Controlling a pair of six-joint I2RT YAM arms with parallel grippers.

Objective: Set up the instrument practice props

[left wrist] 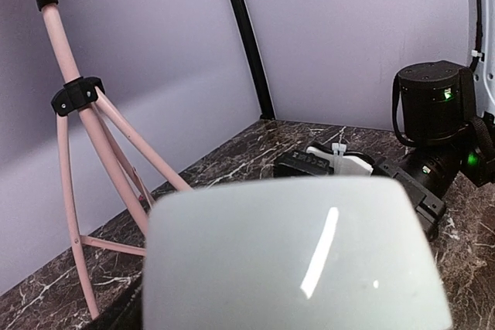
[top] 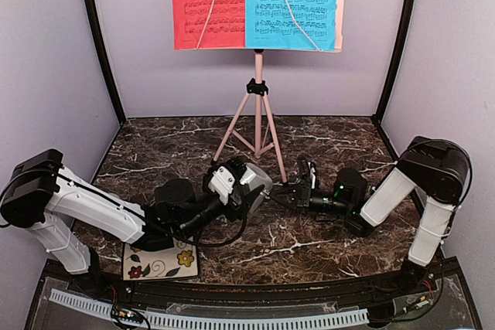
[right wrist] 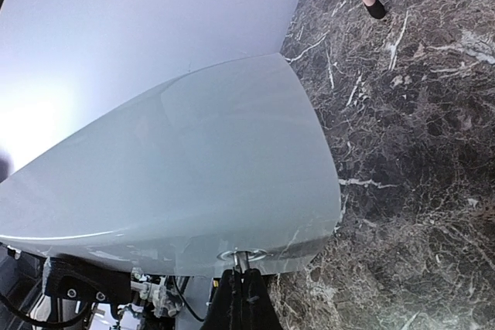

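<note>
Filling both wrist views, metronome (left wrist: 294, 260), left end effector (top: 243, 185) largely hidden

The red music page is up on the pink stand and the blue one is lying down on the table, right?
Not quite. The blue sheet isn't lying on the table. It's up on the pink music stand too, right beside the red sheet. The top view shows both pages side by side on the stand.

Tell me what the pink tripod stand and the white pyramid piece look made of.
Pale pink tripod music stand: slim tubes with an even pink coat, likely painted metal. Small white pyramid metronome: smooth glossy shell with a sharp light streak, probably plastic.
</note>
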